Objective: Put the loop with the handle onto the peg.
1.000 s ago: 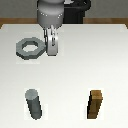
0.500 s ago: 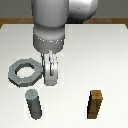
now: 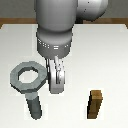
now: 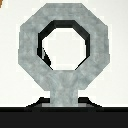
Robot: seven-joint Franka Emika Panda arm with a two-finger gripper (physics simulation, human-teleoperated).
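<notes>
Lighting even and bright; renders low-resolution, soft.
No shadow under the loop (image 4: 64, 55) in wrist view; no glare, edges undistorted.

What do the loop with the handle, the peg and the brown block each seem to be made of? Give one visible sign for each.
Loop with the handle: looks like dull cast metal or stone; mottled grey, no shine.
Peg: seemingly the same matte mottled grey material.
Brown block: probably wood; warm brown, streaked faces.
These are simulator renders, so the materials stay a guess.
</notes>
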